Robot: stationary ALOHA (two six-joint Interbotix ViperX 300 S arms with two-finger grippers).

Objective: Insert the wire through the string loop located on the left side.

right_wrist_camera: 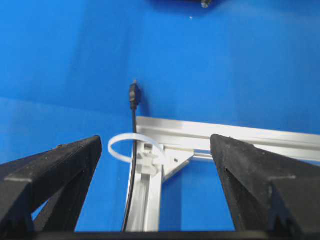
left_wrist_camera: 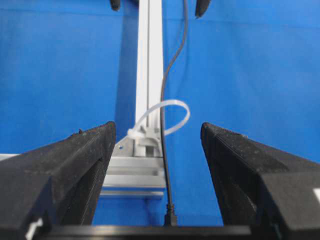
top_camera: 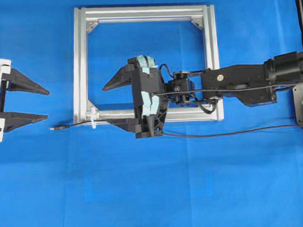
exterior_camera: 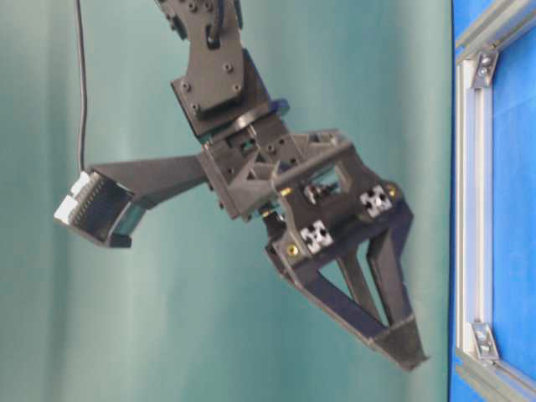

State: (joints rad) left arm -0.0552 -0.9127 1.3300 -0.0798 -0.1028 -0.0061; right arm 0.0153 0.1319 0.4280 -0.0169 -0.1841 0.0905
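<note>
We see the wire (left_wrist_camera: 163,150) already lying through the loop (left_wrist_camera: 165,116): in both wrist views the black cable passes inside the white ring, and the plug (top_camera: 55,128) rests on the cloth just past the frame (top_camera: 80,61), on the side toward the left gripper (top_camera: 46,104).

Our right gripper (top_camera: 107,105) hangs over the frame with its fingers spread wide and nothing between them; the wire runs under it, nearer one finger than the other. The left gripper stands with fingers apart too, holding nothing, and the plug lies ahead of its fingertips, roughly on the midline between them and a little short of them.

We judge the step in hand to be taking the plug from the left side and drawing the wire on. To do that well, we should bring the left fingers either side of the plug, close on its body and not the thin cable, and pull along the wire's own line so the loop is not dragged sideways.
</note>
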